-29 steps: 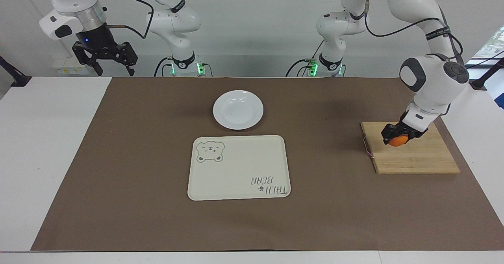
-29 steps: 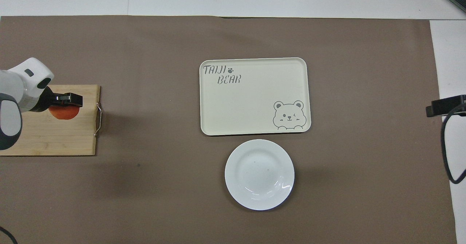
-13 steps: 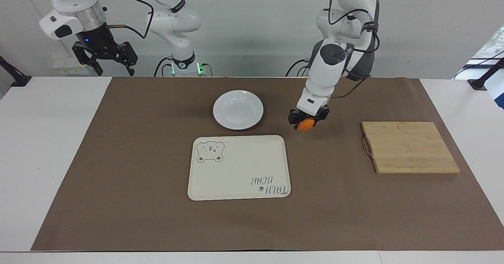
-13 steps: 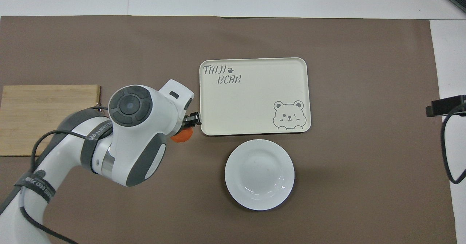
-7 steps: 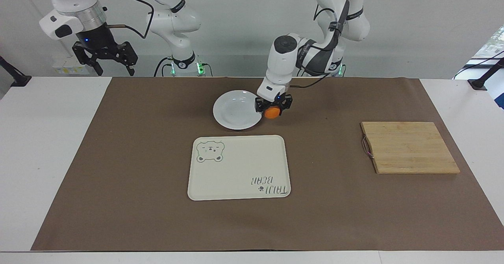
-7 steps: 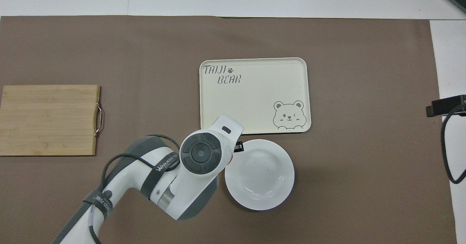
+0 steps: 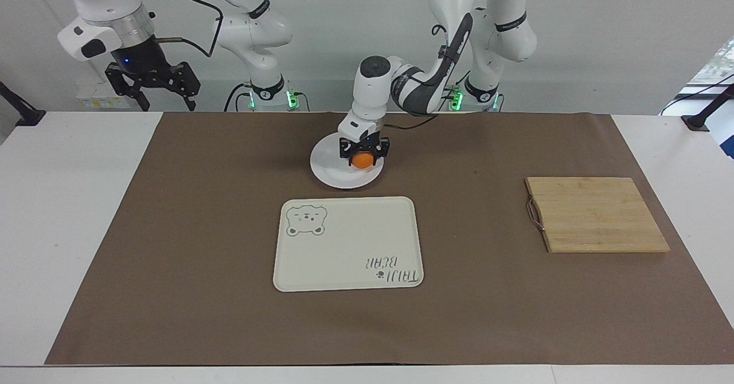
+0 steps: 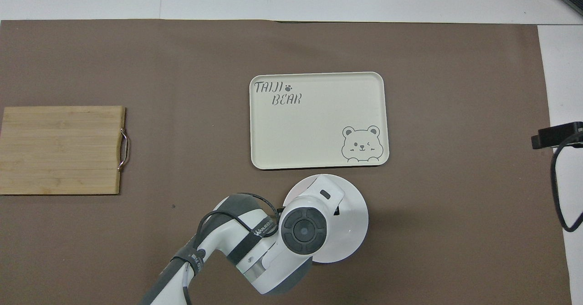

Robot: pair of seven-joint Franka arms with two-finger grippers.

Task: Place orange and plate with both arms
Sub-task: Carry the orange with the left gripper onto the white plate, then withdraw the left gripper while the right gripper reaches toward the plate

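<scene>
While the left gripper hangs over the plate, its two black fingers are clamped on the orange, which sits between them above the plate's bowl; whether the fruit touches the dish cannot be told. From overhead the left arm's wrist covers the orange and much of the plate, so only the plate's rim toward the right arm's end of the table shows. That plate lies on the brown mat near the middle of the tabletop, closer to the robots' edge than the cream tray with the bear drawing, the two just apart. A wooden cutting board with a small metal handle lies bare toward the left arm's end of the table. Waiting, the right gripper is raised over the middle of the table's edge at the right arm's end, its fingers spread apart and holding nothing
</scene>
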